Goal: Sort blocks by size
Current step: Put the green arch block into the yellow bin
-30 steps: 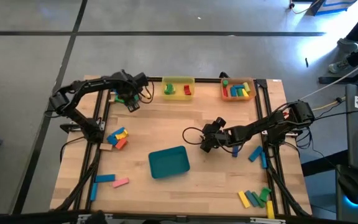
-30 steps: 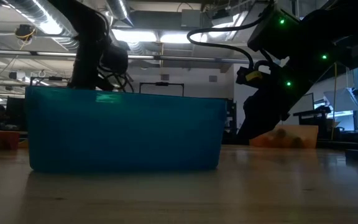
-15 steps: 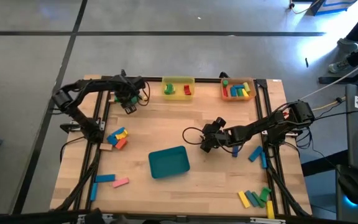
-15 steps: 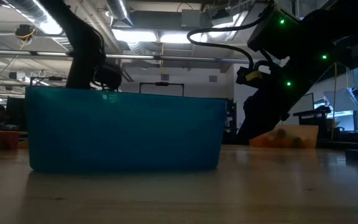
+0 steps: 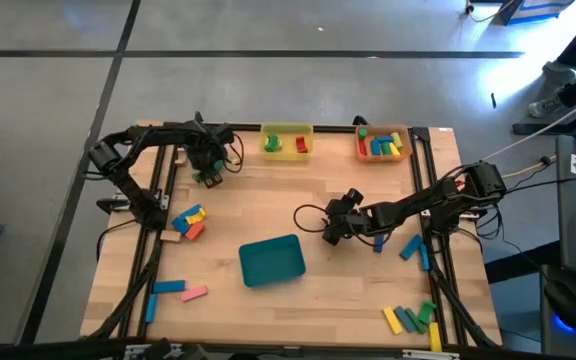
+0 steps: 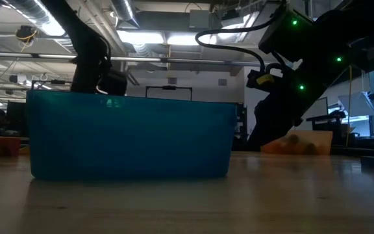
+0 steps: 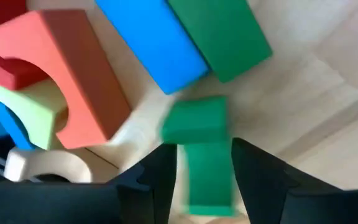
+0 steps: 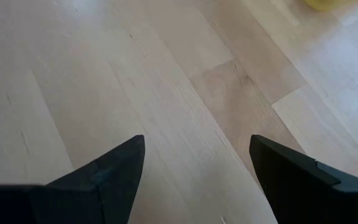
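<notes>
Green block (image 7: 205,163) clamped between the left gripper's (image 7: 202,186) dark fingers, up at the table's far-left corner.
Seen from the wrist, the block sits squarely between the two fingers (image 7: 159,180), with a blue bar (image 7: 152,40), a second green bar (image 7: 227,34) and an orange arched piece (image 7: 73,74) lying on the wood just past it. From above, the left gripper (image 5: 206,172) hangs near the yellow tray (image 5: 287,141), which holds a few blocks; the orange tray (image 5: 383,143) further right holds more. The right gripper (image 5: 334,228) rests mid-table with its fingers (image 8: 104,180) spread wide over bare wood, gripping nothing, just right of the teal tray (image 5: 271,260). Loose blocks lie by the left rail (image 5: 189,221), at the near-left edge (image 5: 176,289) and in the near-right corner (image 5: 413,318).
</notes>
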You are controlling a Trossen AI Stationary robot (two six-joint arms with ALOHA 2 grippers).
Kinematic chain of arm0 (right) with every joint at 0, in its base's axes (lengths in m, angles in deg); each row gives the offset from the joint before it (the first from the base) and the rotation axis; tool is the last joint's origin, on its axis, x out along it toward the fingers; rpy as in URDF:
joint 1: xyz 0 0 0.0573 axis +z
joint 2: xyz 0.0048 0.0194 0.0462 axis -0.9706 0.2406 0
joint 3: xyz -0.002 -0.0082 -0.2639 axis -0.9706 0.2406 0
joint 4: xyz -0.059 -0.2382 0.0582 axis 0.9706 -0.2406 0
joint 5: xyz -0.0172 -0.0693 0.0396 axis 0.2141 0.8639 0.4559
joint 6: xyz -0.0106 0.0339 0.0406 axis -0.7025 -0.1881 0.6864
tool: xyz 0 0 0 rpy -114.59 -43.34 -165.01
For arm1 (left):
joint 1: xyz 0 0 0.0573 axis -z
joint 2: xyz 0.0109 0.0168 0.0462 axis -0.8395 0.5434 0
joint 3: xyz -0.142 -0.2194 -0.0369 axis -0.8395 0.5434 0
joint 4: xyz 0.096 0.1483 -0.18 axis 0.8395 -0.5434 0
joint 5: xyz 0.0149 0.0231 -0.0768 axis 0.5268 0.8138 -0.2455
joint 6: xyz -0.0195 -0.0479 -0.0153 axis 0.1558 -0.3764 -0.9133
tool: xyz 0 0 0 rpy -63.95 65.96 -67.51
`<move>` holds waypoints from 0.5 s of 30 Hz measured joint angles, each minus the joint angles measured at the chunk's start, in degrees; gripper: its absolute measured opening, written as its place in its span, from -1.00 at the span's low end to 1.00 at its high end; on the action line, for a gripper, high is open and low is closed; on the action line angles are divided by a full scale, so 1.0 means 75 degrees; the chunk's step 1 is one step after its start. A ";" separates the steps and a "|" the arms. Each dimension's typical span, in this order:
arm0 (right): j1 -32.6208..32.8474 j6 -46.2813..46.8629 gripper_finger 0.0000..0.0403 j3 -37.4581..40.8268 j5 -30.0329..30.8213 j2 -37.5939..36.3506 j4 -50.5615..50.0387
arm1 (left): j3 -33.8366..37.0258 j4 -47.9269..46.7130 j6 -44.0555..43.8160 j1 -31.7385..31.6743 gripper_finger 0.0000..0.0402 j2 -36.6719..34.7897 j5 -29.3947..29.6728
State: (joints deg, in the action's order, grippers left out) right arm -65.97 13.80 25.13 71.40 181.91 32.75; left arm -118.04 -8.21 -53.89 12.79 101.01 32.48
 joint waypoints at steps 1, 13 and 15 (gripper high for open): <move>0.0000 0.0000 0.45 0.0000 0.0000 0.0000 0.0006 | -0.0001 0.0051 0.0041 -0.0002 -0.29 -0.0001 0.0030; 0.0000 0.0000 0.45 0.0000 0.0000 0.0000 -0.0001 | -0.0003 0.0233 -0.0206 0.0015 -0.29 -0.0006 -0.0112; 0.0000 0.0000 0.45 0.0000 -0.0007 0.0000 -0.0003 | -0.0003 0.0196 -0.0150 0.0012 -0.29 -0.0006 -0.0117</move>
State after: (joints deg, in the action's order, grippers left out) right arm -65.97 13.80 25.13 71.34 181.91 32.73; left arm -118.06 -6.74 -55.02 12.88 100.97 31.60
